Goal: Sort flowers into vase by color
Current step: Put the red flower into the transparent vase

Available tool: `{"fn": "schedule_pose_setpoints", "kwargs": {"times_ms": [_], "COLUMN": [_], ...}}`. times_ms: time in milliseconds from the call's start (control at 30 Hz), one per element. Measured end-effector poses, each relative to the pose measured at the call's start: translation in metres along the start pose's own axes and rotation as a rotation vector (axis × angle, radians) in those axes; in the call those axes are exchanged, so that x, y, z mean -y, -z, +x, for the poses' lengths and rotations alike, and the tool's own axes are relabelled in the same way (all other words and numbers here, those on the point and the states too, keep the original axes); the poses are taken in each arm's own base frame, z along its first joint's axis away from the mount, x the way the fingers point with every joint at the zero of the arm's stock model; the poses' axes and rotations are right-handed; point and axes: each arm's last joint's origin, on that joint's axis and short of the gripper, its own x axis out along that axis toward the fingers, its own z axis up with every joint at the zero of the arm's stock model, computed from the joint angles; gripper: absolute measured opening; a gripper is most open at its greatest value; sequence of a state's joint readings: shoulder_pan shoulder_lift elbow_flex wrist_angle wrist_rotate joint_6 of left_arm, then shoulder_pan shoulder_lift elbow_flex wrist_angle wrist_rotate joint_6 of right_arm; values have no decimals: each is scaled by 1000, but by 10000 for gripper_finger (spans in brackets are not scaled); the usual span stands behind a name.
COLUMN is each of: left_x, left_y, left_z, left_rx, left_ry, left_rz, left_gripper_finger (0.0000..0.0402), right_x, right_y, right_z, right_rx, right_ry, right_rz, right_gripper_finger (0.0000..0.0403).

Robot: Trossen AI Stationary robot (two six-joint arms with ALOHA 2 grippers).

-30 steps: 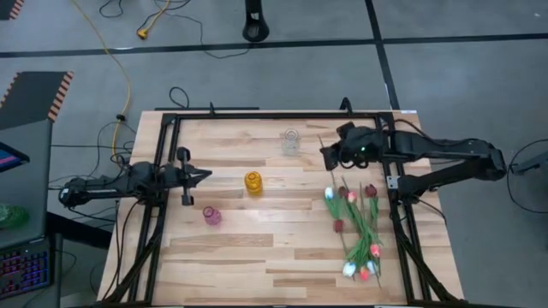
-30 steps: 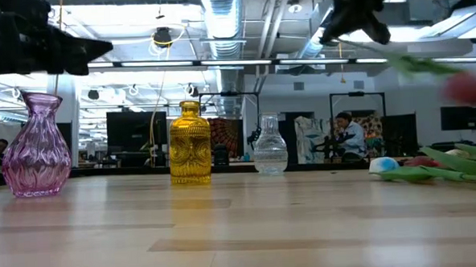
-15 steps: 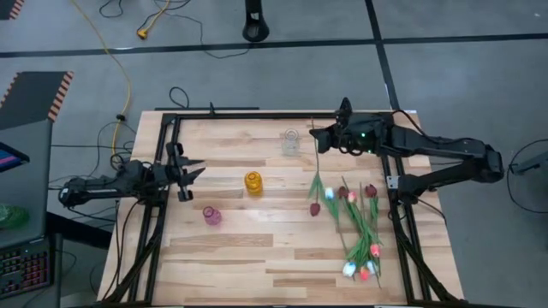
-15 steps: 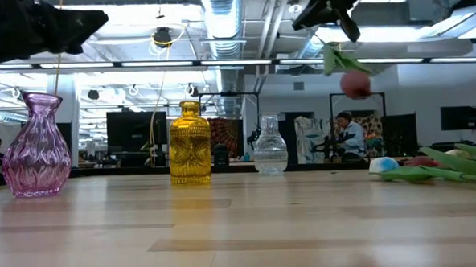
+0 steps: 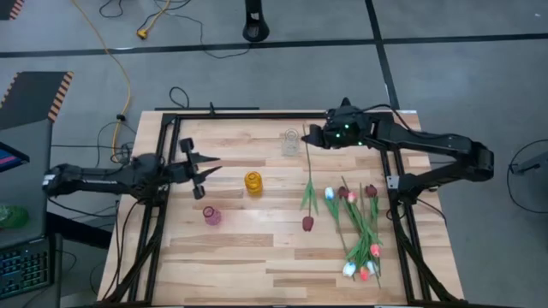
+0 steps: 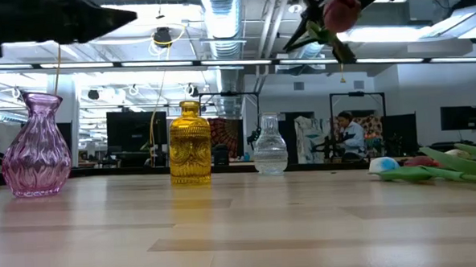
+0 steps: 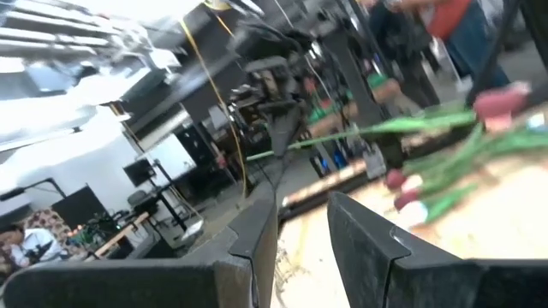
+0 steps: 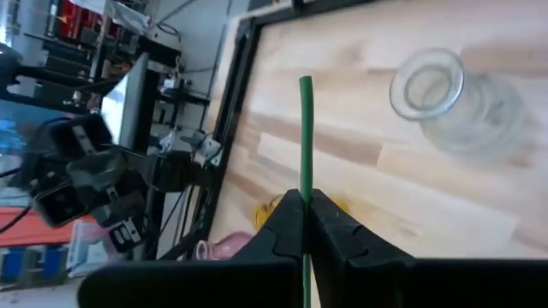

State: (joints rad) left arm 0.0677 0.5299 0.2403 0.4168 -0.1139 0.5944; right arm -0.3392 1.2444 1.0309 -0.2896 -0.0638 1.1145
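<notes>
My right gripper hovers beside the clear glass vase and is shut on a dark red tulip, whose head also shows high in the low view. My left gripper hangs open near the table's left side, above and left of the yellow vase. The pink vase stands nearer the near edge. The remaining tulips, with white, pink and dark red heads, lie in a loose pile on the table's right side. My right gripper pinches the tulip's green stem between its two fingers, near the cut end. A short length of stem sticks out past the fingertips. The fingers come slanting down from the table's right, across the stem. The tulip is lifted clear, its head toward the near edge.
The three vases stand in a slanting row from far centre to near left. A black metal frame runs round the table's far, left and right edges. Bare wood lies between the vases and the pile. People and desks show in the room behind.
My right gripper has carried the tulip toward the table's far left, from above the pile to beside the clear vase. The tulip has swung, its head now pointing at the near edge and higher in the low view. My left gripper has shifted slightly toward the right.
</notes>
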Motion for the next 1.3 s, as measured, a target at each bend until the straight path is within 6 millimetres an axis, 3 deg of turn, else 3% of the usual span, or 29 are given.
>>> {"fn": "schedule_pose_setpoints", "kwargs": {"times_ms": [267, 567, 800, 1300], "left_x": [-1, 13, 35, 72], "left_y": [-14, -12, -16, -14], "left_z": [60, 118, 149, 202], "left_rx": [-120, -200, -182, -174], "left_ry": [92, 194, 287, 372], "left_rz": [123, 272, 429, 648], "left_gripper_finger": [95, 95, 95, 95], "right_x": [9, 15, 19, 17], "right_y": [-3, 1, 2, 1], "right_z": [23, 45, 59, 58], "right_rx": [-97, -196, -214, -204], "right_ry": [-9, -15, -4, -27], "right_rz": [48, 119, 204, 202], "right_gripper_finger": [34, 34, 36, 36]}}
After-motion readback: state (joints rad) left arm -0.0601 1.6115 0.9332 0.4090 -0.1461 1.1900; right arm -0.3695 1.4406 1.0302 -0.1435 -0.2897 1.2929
